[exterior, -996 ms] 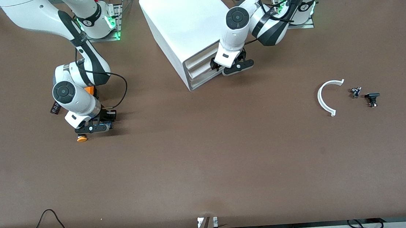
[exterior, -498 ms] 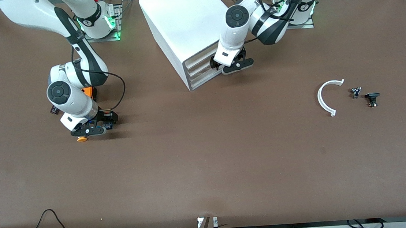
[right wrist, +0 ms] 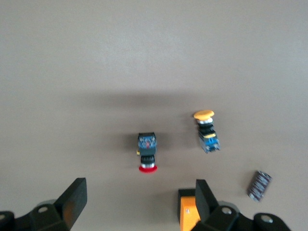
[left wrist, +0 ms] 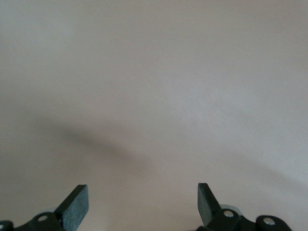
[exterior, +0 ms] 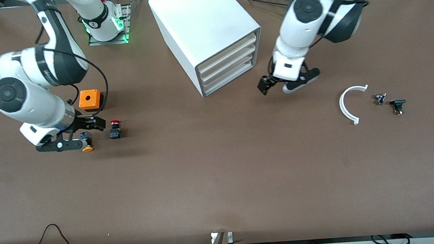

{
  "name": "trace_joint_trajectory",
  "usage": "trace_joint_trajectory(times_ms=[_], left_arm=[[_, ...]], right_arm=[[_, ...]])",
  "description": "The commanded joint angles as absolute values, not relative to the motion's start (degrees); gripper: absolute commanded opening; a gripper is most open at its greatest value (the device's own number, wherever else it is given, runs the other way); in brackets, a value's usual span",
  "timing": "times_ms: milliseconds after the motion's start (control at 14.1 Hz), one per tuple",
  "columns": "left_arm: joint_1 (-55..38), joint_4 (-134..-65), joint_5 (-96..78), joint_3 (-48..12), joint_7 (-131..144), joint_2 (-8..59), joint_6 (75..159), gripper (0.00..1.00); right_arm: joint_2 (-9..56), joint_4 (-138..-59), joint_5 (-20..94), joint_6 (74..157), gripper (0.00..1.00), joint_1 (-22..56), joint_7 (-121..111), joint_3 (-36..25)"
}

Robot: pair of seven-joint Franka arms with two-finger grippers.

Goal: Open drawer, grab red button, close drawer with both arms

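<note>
Both black two-finger grippers hang open and empty, the left gripper (exterior: 289, 85) over bare table beside the closed white plastic drawer (exterior: 227, 64), the right gripper (exterior: 70, 139) over the table by the small red-capped button (exterior: 115, 130), which lies loose near the orange box (exterior: 90, 99), apparently released.

Bare table surrounds the button (exterior: 115, 130); orange box (exterior: 89, 99) stands near.

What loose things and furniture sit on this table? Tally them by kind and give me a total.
Push buttons: 2, the red-capped button and the orange-yellow-capped button
Orange box with a hole: 1
White four-drawer cabinet: 1
White curved piece: 1
Small black parts: 2
Small dark striped part: 1
Total: 8
</note>
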State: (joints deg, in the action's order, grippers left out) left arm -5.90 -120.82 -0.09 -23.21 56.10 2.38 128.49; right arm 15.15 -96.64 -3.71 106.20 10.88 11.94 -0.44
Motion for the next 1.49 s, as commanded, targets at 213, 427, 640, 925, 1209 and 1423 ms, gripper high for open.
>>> trace_joint_trajectory(times_ms=[213, 427, 640, 925, 1209, 1423], left_arm=[[-4.13, -102.77, 1.32, -12.68, 32.03, -1.05, 102.08, 1.0], [-4.04, -97.13, 1.32, -5.83, 18.59, -3.25, 94.59, 1.0], [-3.87, -94.49, 0.88, -0.8, 9.69, -4.48, 91.41, 1.0], [-3.43, -91.94, 1.49, -0.18, 7.65, -4.83, 89.04, 1.0], [-3.69, -91.5, 1.23, -0.26, 5.54, -4.57, 89.03, 1.0], [-3.69, -90.09, 0.79, -0.44, 5.54, -3.69, 88.95, 1.0]], right_arm=[[15.56, -81.3, -2.99, 93.43, 1.0, 9.32, 11.6, -0.09], [14.24, -81.82, -2.64, 93.78, 1.0, 2.65, 10.39, 0.0], [11.44, -82.7, -3.16, 92.21, 1.0, 1.93, 4.49, -3.15], [6.42, -86.82, -3.08, 88.15, 1.0, 1.76, 2.55, -5.62], [0.37, -97.7, -3.08, 95.08, 1.0, 1.76, 1.49, -6.42], [-3.43, -102.92, -2.99, 97.12, 1.0, 1.84, 2.19, -6.42]])
